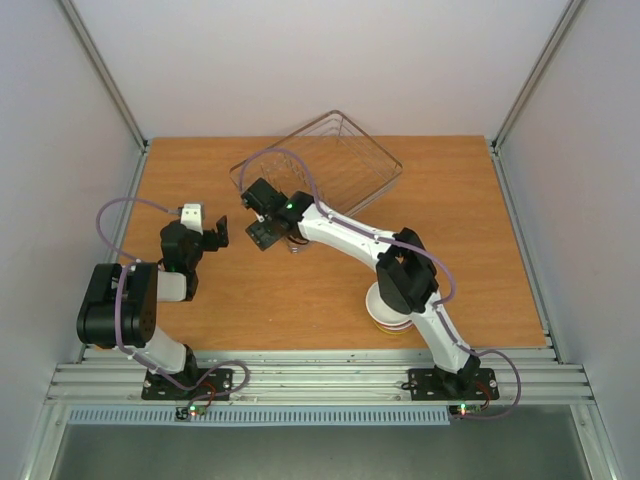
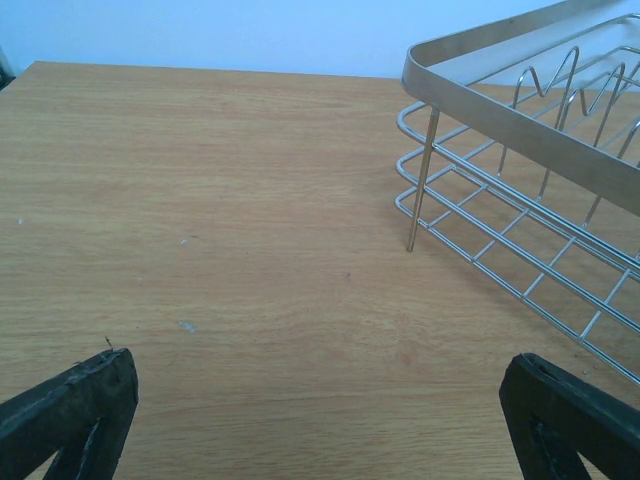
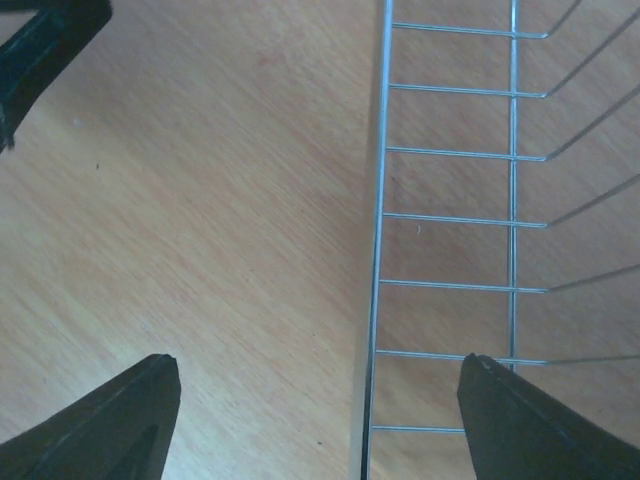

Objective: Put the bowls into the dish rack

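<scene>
Right arm's stretched out with the right gripper (image 3: 318, 400) open, empty, facing down over the dish rack's (image 1: 386, 166) near-left edge, and the left gripper (image 2: 320, 395) sits wide open just left of it.

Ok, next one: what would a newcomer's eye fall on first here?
The right arm stretches diagonally across the table, its end effector open just above the near-left corner of the wire dish rack, which sits skewed at the back with no bowl visible in it. A stack of bowls sits near the front right, partly hidden under that arm's elbow. The left end effector is open over bare wood at the left.
</scene>
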`<state>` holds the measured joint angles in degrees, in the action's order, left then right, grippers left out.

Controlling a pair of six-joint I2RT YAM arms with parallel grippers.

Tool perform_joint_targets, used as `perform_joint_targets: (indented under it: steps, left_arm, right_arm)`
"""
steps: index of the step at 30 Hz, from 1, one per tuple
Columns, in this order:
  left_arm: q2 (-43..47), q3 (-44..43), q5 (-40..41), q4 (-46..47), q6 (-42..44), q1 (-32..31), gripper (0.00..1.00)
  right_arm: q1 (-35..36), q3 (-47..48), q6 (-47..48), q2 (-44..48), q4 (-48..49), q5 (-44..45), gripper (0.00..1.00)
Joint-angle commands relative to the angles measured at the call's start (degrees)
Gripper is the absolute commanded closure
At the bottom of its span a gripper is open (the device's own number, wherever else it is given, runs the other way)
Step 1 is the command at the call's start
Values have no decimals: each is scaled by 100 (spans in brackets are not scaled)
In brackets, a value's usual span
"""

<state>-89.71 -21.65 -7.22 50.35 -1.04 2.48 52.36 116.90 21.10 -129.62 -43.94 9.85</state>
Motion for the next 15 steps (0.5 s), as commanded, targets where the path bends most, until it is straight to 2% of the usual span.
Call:
perform_joint_targets:
  steps: [1, 4, 7, 10, 11, 12, 14, 15]
  left_arm:
    - [10, -111, 62, 221, 69, -20, 1]
    - [17, -103, 63, 229, 69, -27, 1]
    - [23, -87, 48, 251, 69, -25, 10]
    - [37, -69, -71, 283, 92, -25, 14]
    - [73, -60, -99, 278, 94, -27, 15]
    - [153, -59, -103, 234, 95, -24, 15]
    - [430, -164, -169, -175, 95, -27, 15]
    - [611, -288, -221, -562, 95, -23, 14]
  right_arm:
    - [40, -256, 241, 582, 263, -118, 19]
    - [38, -612, 338, 1038, 536, 300, 16]
    - [-61, -938, 559, 1612, 802, 878, 16]
    - [-528, -889, 466, 1921, 627, 888, 20]
    - [-787, -857, 342, 1948, 535, 748, 27]
    - [-1103, -815, 191, 1921, 395, 507, 39]
    - [-1722, -661, -106, 1739, 234, 68, 76]
    - [-1974, -538, -137, 1575, 170, -36, 90]
